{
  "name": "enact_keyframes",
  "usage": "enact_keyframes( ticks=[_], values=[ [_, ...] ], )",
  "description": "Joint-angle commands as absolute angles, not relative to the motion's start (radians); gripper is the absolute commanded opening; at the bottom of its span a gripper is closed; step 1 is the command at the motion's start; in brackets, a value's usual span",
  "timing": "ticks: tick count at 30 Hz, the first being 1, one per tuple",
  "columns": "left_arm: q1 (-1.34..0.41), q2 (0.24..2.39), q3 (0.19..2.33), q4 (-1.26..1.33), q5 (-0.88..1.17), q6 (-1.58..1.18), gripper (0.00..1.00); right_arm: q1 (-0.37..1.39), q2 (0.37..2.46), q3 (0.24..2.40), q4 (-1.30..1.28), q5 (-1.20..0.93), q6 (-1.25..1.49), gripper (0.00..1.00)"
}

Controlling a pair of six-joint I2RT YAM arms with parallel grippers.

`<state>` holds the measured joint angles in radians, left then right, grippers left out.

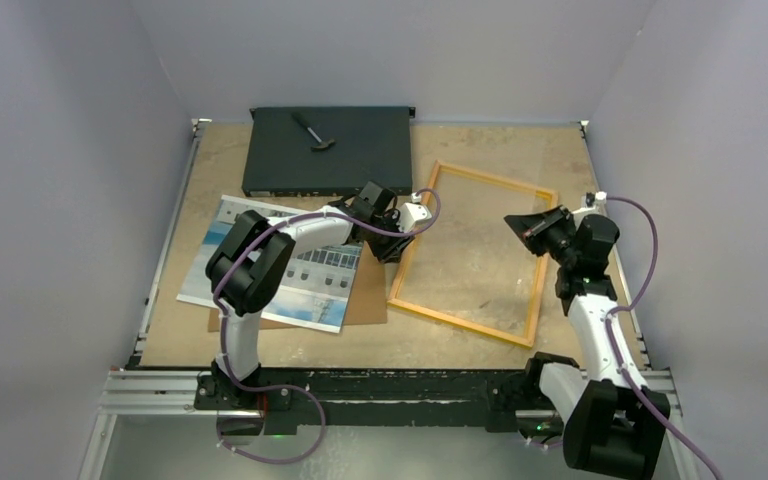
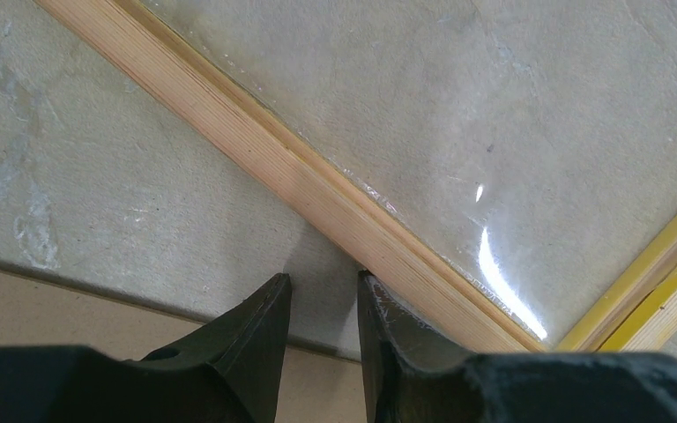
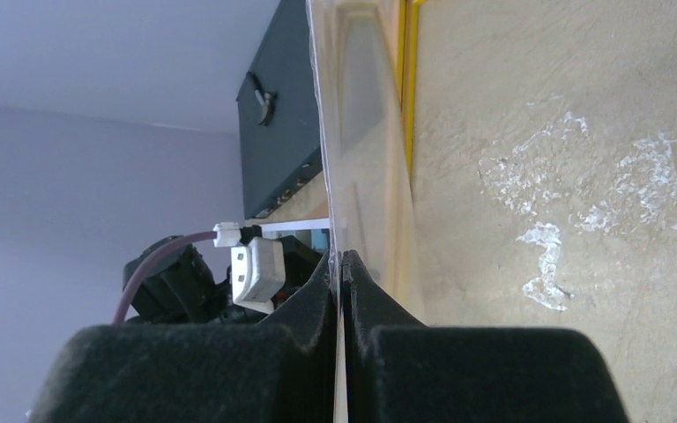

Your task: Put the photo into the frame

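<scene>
Right gripper [image 3: 341, 257] pinched the frame's [image 1: 460, 322] clear pane [image 3: 361, 132] edge-on; left gripper [image 2: 323, 280], slightly spread, sat with one fingertip against the frame's rail.

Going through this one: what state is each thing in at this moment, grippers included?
frame: lying flat, no print in it.
clear pane: one edge pinched by the right gripper.
backing board: flat, mostly under the photo.
photo: flat, picture up, outside the frame.
left gripper: open, at the frame's border.
right gripper: shut on the clear pane.
black box: flat, tool lying on top.
</scene>
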<state>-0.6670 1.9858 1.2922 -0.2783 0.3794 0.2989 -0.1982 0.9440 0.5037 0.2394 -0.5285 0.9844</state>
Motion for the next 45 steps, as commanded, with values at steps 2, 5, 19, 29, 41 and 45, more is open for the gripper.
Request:
enact_keyframes(
  ticks=[2,5,19,29,41,45],
  values=[
    [-0.675,1.982,1.289,-0.278,0.407,0.298,0.32,-0.181,0.969,0.572,0.114,-0.604,1.021,0.00],
    [-0.676,1.979,1.289,-0.281,0.406,0.300,0.32,-0.181,0.965,0.578,0.100,-0.610,1.039,0.00],
    [-0.675,1.967,1.285,-0.283,0.404,0.302,0.31,-0.181,0.924,0.591,0.050,-0.576,1.125,0.00],
    [-0.672,1.958,1.282,-0.284,0.411,0.298,0.29,-0.181,0.901,0.644,-0.033,-0.515,1.090,0.00],
    [-0.660,1.957,1.281,-0.287,0.413,0.302,0.28,-0.181,0.972,0.656,0.019,-0.509,0.933,0.00],
    [-0.660,1.959,1.280,-0.288,0.413,0.303,0.28,-0.180,0.987,0.637,0.014,-0.494,0.910,0.00]
  ],
)
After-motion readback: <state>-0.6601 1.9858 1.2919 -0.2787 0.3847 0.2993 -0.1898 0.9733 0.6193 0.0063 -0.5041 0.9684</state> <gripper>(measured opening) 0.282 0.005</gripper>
